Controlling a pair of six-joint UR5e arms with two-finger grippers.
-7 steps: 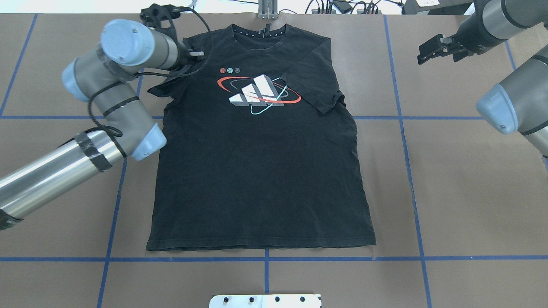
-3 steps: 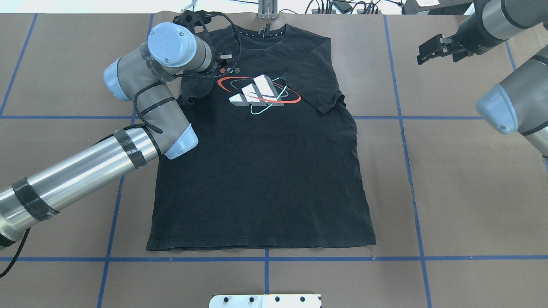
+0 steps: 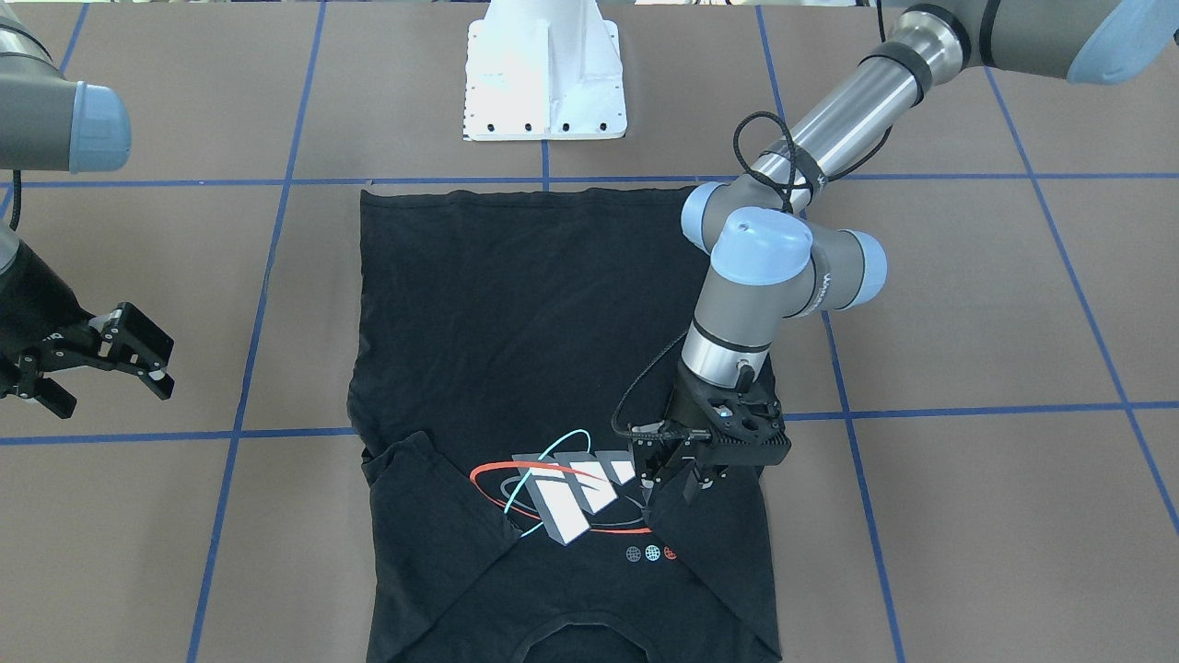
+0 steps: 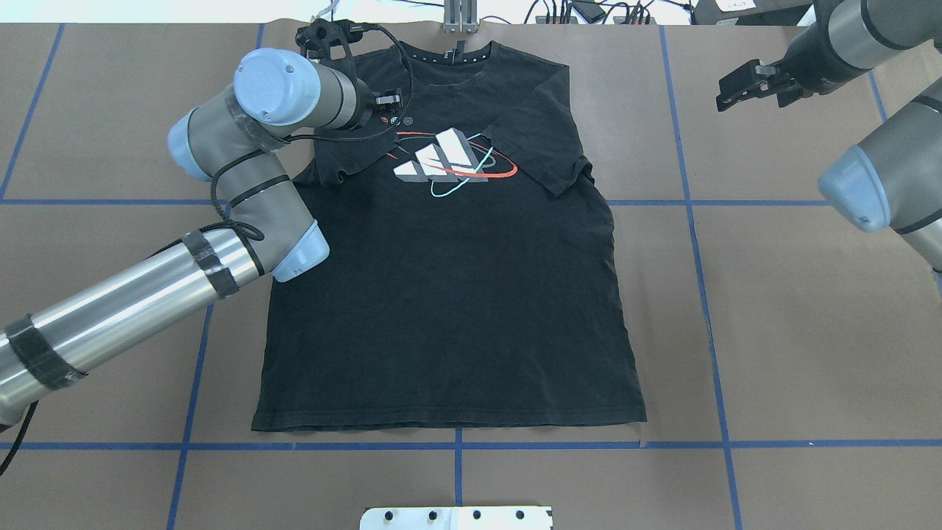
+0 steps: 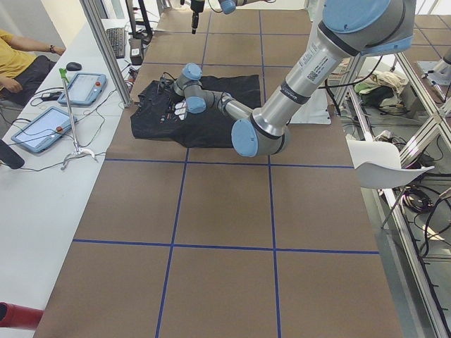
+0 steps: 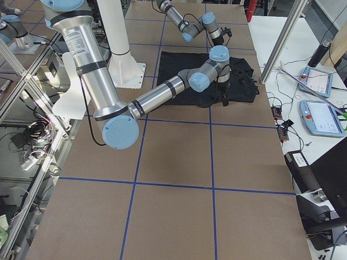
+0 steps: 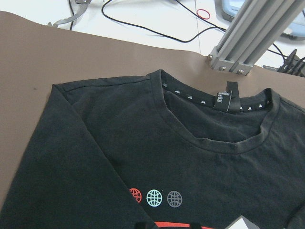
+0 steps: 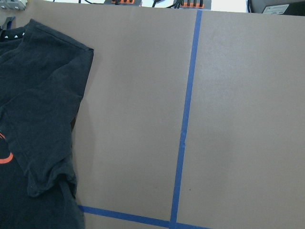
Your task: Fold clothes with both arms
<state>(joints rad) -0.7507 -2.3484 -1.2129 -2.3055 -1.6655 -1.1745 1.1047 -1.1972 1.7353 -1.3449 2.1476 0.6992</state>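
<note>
The black T-shirt [image 4: 441,294] lies flat on the brown table, collar at the far edge. Both sleeves are folded in onto the chest: the left sleeve [image 4: 338,158] and the right sleeve [image 4: 537,140] flank the grey-white graphic [image 4: 441,165]. My left gripper [image 3: 670,488] hovers just over the folded left sleeve beside the graphic, jaws apart and empty; it also shows in the overhead view [image 4: 388,103]. The left wrist view shows the collar [image 7: 214,138] and the flat sleeve [image 7: 71,167]. My right gripper [image 4: 723,92] is open and empty, off the shirt to the far right.
The white pedestal base [image 3: 545,74] stands at the table's near edge. An aluminium post [image 4: 460,15] and cables sit behind the collar. Blue tape lines [image 8: 183,124] cross the table. A person [image 5: 17,60] and tablets [image 5: 77,88] are on a side bench.
My left arm carried the left sleeve inward onto the chest, and its jaws are now opening. The sleeve now lies over the graphic's left end. The right arm has not moved.
</note>
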